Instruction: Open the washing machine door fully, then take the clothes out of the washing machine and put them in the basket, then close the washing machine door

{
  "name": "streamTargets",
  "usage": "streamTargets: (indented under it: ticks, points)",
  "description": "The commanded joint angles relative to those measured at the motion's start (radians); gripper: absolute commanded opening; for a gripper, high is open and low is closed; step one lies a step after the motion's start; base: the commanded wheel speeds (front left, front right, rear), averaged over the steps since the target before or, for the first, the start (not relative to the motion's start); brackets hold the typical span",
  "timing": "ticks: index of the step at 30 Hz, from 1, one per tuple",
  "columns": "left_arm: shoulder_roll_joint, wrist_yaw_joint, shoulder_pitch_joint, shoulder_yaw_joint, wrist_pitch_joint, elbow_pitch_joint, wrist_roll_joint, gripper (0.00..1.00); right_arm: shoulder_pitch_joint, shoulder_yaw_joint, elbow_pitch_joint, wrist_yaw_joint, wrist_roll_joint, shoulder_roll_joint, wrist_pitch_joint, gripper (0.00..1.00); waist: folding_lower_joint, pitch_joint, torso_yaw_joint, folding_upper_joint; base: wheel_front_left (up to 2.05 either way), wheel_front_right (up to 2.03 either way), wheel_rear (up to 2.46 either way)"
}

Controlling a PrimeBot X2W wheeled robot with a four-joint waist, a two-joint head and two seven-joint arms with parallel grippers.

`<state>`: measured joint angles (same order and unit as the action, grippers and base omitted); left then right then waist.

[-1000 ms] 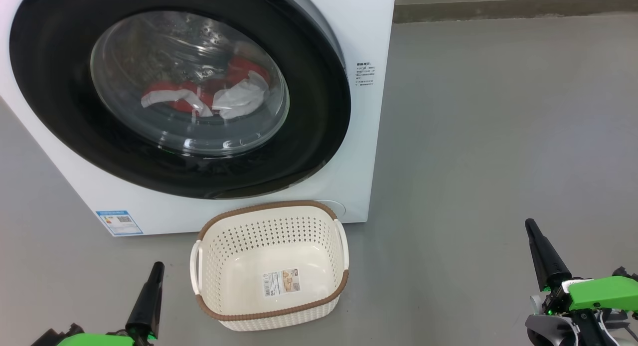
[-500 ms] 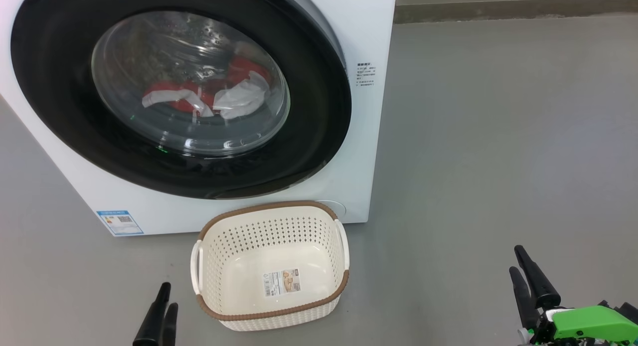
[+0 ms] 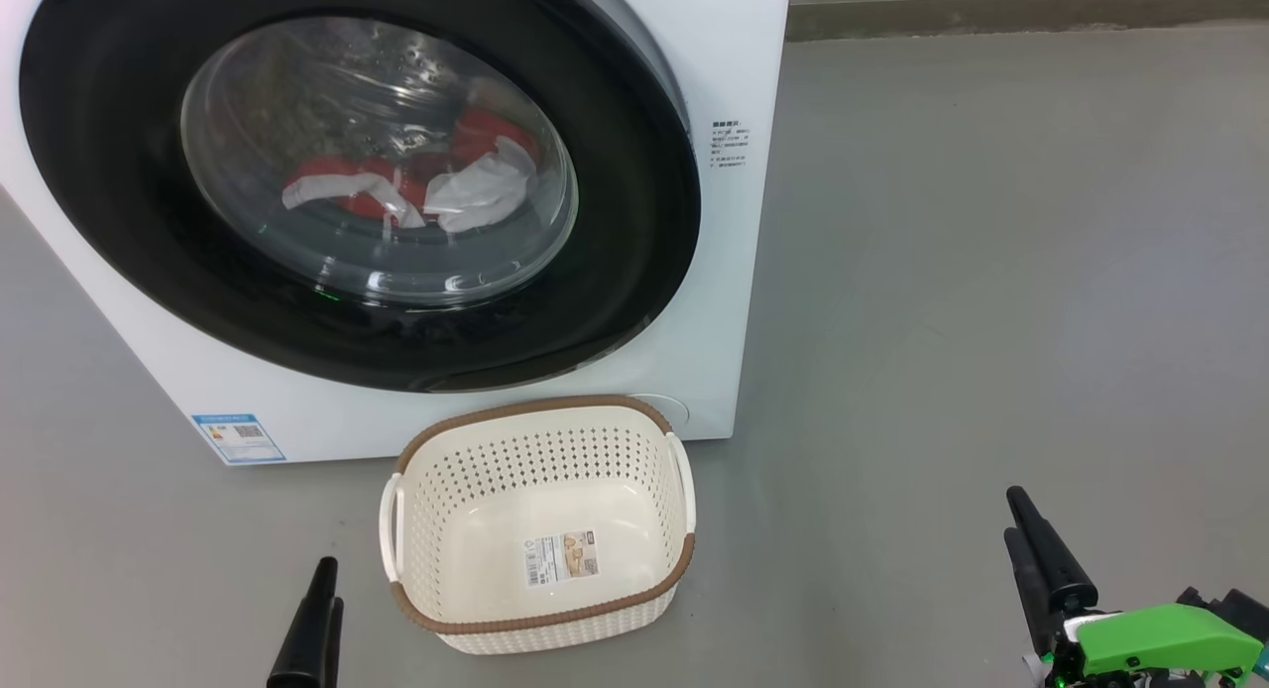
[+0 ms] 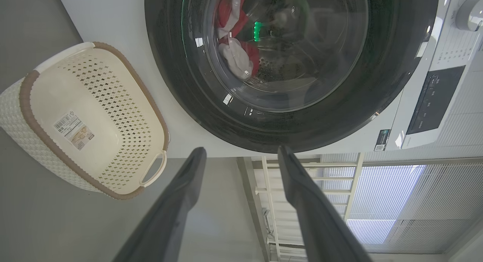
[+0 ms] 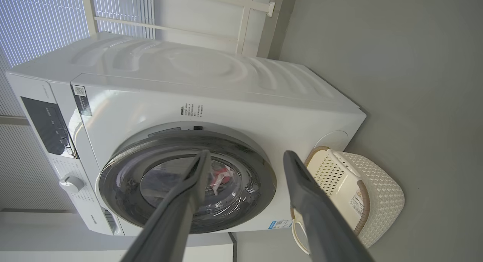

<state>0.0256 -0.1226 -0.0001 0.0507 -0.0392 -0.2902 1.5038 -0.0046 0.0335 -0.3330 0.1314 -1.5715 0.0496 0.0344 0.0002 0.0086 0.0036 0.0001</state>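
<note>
Far left first: left pincer (image 3: 329, 581) low at the frame bottom, just left of basket (image 3: 535, 410), not touching it. Looks narrow edge-on from the head. Reads clearly released from its own wrist (image 4: 241, 150): fingers spread, nothing between them, aimed up at the door's lower rim.

Moving right: door (image 3: 397, 341) slightly ajar, so step one not yet finished. Round, so no long axis to line up with; just a question of which rim edge to pull. Can't tell handle or latch side from these views, no recess visible on the black rim.

Behind the glass: clothes (image 3: 466, 187) inside the drum, red with white panels, lying low and strung left to right across the window.

Next right: basket on floor (image 3: 991, 272), just in front of washer's lower right corner, below the door's lower rim. Empty apart from a sticker (image 3: 562, 557) on its bottom. Long axis roughly left to right.

Far right: right pincer (image 3: 1013, 515), likewise released and empty per its wrist view (image 5: 246, 153). Well apart from basket, out past washer's right edge.

Judgement: door ahead of and above both pincers. Left one nearer the door centre and lower rim, right one nearer the right rim. Arm choice hangs on latch side: right arm if on the right rim, left arm otherwise. Possible snag: basket close under the door, maybe in the way of a low reach.
</note>
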Motion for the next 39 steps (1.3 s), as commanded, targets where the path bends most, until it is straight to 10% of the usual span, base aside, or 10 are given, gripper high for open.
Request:
streamTargets:
  ticks: [1,39]
  points:
    - [0.017,-0.002,-0.014,0.01,0.01,0.036,-0.022,1.0,-0.032,-0.011,0.028,0.0,0.017,0.018,-0.009,1.0,-0.0001,0.0,0.0,-0.0001,0.0,0.0,0.0]
    - [0.017,-0.004,0.006,0.017,0.116,0.116,-0.553,1.0,-0.051,-0.125,0.026,0.0,0.383,0.069,-0.114,1.0,-0.0002,0.024,0.001,-0.0001,0.0,0.0,0.0]
